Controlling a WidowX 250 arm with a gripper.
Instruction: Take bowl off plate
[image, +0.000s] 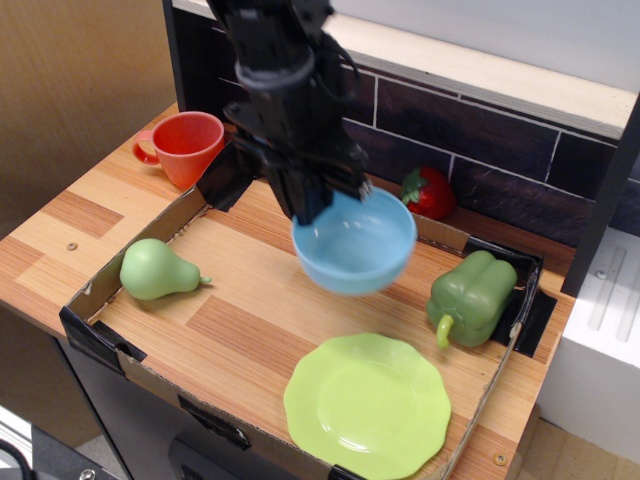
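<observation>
Behind the plate (367, 407), gripper (318, 196) holds bowl (355, 243).

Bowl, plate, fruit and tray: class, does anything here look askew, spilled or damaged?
Only the bowl stands out: it hangs tilted in the air, gripped at its rim by the gripper, clear of the bare plate. Nothing looks spilled or broken.
</observation>
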